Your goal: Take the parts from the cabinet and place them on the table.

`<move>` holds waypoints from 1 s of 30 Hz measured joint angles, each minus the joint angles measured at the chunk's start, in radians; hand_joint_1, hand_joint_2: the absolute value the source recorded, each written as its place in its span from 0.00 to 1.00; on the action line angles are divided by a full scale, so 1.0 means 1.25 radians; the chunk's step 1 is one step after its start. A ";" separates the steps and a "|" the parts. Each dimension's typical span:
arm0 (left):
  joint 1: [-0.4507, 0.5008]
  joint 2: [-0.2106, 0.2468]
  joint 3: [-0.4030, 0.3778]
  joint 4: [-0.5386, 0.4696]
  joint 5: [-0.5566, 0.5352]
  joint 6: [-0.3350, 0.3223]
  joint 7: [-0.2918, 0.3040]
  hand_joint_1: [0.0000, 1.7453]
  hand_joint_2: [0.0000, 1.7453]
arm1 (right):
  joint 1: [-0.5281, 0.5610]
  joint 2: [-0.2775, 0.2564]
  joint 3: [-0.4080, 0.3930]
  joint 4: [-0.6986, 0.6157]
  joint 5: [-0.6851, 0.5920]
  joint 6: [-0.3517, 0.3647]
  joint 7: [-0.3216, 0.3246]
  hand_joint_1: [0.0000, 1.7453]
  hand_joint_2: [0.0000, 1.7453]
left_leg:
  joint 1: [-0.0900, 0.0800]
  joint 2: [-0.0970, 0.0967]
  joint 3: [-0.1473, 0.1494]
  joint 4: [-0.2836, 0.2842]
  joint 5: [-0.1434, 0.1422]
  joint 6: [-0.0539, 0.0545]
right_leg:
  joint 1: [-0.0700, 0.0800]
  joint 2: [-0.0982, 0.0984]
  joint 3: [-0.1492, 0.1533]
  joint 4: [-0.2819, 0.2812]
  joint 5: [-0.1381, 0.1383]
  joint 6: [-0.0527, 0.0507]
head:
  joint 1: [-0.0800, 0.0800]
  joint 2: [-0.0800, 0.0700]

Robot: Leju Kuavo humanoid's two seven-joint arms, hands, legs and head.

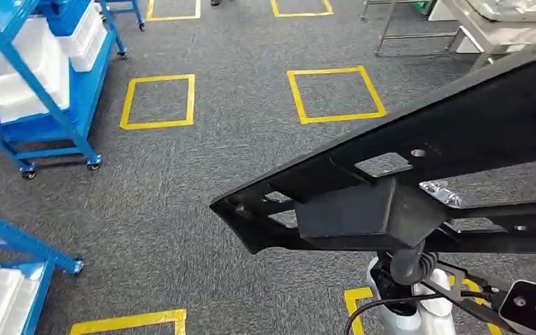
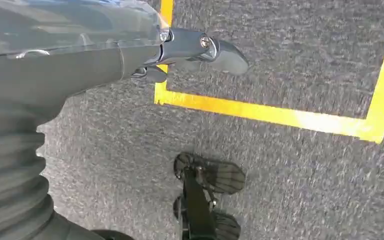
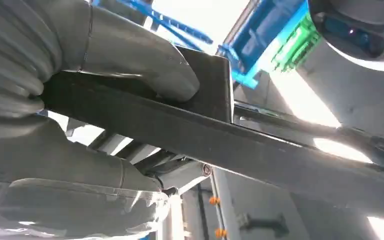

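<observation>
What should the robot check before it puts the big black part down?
1. Right robot hand grips the black part: ok.
2. Left robot hand free of anything: ok, it hangs over the floor.
3. Part is held off the floor: ok.
4. Table within reach: not ok, it stands far off.
5. Blue rack clear of the part: ok.

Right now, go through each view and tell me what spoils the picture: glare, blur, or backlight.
Head view: evenly lit and sharp, though the black part blocks much of the floor. Left wrist view: carpet and yellow tape are slightly smeared, with sheen on the left hand. Right wrist view: bright backlight blows out the background, leaving the part under the right hand almost a silhouette.
</observation>
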 joint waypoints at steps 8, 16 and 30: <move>0.002 -0.001 0.001 0.000 0.002 -0.016 -0.013 0.00 1.00 | -0.021 0.012 -0.003 0.039 0.005 0.001 0.001 1.00 1.00 | 0.008 -0.092 -0.125 0.252 -0.098 -0.020 | -0.010 0.081 0.010 -0.014 0.010 -0.021 | 0.000 0.000; -0.003 -0.012 0.002 0.000 0.007 -0.041 -0.056 0.00 1.00 | -0.048 0.012 0.009 0.065 0.006 0.002 0.000 1.00 1.00 | 0.014 -0.143 -0.033 0.022 0.013 -0.004 | -0.017 0.160 -0.009 0.006 0.006 0.015 | 0.000 0.000; -0.002 -0.053 0.005 0.000 0.013 -0.029 -0.043 0.00 1.00 | -0.063 -0.021 0.038 0.104 -0.011 -0.036 0.000 1.00 1.00 | 0.005 -0.013 -0.009 0.007 0.000 -0.001 | -0.003 -0.001 -0.007 0.003 0.004 0.008 | 0.000 0.000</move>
